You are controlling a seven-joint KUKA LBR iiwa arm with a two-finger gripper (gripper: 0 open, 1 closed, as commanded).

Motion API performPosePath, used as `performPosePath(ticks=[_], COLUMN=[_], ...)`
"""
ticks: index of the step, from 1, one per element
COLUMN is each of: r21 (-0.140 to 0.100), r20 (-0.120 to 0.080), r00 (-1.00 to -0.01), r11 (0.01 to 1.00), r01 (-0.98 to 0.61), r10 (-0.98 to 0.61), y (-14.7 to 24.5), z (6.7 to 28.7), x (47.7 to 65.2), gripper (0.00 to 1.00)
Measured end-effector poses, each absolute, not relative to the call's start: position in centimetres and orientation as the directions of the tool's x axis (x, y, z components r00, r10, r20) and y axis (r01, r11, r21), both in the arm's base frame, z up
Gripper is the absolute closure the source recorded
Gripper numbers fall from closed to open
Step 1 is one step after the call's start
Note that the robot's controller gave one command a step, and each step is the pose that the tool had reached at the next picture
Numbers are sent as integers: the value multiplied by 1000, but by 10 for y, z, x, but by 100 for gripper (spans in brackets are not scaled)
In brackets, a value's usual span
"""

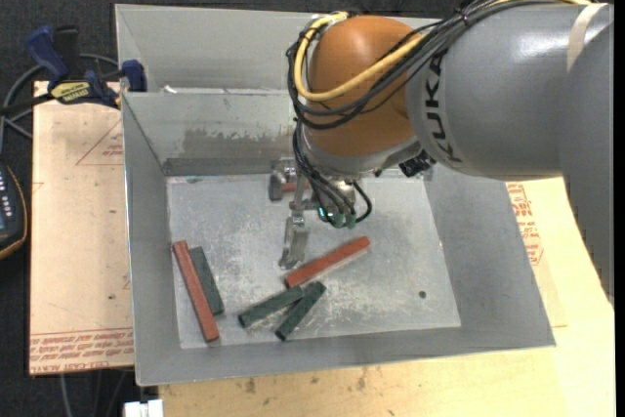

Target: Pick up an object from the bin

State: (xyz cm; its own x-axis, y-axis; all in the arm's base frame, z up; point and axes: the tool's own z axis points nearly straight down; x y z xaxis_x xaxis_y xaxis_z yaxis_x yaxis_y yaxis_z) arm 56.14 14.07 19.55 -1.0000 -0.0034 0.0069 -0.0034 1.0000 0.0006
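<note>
Contents of grey metal bin (pixel 146 210), left to right. Long red-brown flat bar (pixel 196 293) on left floor, touching dark green flat bar (pixel 207 280) alongside. Two dark green bars (pixel 283 306) crossed at centre front. Gripper (pixel 292 254) lowered just beside lower-left end of slanted red-brown bar (pixel 328 262). Open or closed: not discernible. Upper part hidden beneath orange wrist cover (pixel 356 93).
</note>
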Motion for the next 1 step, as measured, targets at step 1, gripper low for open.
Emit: performPosePath(ticks=[1], r21=[-2], r20=[8], r00=[-999], r11=[999], r01=[-48], r10=[-48], y=[27], z=[65], x=[539], gripper=[0])
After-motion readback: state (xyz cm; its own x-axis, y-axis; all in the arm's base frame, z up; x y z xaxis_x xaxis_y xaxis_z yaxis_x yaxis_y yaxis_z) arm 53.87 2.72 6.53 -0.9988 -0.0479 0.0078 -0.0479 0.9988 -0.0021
